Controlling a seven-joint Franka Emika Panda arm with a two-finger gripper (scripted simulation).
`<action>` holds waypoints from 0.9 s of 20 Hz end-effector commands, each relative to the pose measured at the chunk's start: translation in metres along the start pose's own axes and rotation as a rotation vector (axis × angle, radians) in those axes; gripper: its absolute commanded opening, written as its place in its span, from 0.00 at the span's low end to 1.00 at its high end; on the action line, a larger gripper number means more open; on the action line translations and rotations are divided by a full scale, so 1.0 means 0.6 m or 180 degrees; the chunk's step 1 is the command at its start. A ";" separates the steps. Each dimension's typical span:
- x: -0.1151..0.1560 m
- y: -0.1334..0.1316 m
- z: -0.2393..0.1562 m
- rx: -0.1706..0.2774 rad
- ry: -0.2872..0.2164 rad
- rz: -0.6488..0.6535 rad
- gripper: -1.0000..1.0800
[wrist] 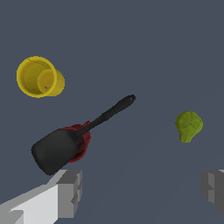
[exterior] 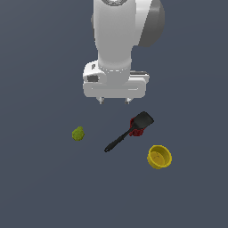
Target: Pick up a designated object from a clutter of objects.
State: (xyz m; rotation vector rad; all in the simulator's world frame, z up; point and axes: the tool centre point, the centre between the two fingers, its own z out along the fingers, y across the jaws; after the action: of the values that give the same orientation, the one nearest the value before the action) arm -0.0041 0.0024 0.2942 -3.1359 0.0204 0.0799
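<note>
my gripper (exterior: 114,101) hangs wide open above the black spatula (exterior: 128,132), whose blade covers the red cup (exterior: 135,129)

flat even simulator lighting, dim slate-grey ground (exterior: 40,187), no clear cast shadows, no glare, glossy white robot arm (exterior: 118,40) softly shaded grey on one side, edges slightly soft and pixelated, no lens distortion

Black spatula (exterior: 129,131), dark red cup (exterior: 135,128), yellow bowl (exterior: 159,156), yellow-green lump (exterior: 78,133).
</note>
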 end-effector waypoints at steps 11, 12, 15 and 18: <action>0.018 0.011 -0.025 -0.0090 0.0131 -0.0003 0.96; 0.018 0.012 -0.025 -0.0090 0.0130 -0.0005 0.96; 0.018 0.010 -0.022 -0.0084 0.0124 0.0011 0.96; 0.019 0.007 -0.016 -0.0076 0.0124 0.0059 0.96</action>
State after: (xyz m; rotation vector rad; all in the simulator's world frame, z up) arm 0.0076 -0.0029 0.3051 -3.1621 0.0382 0.0184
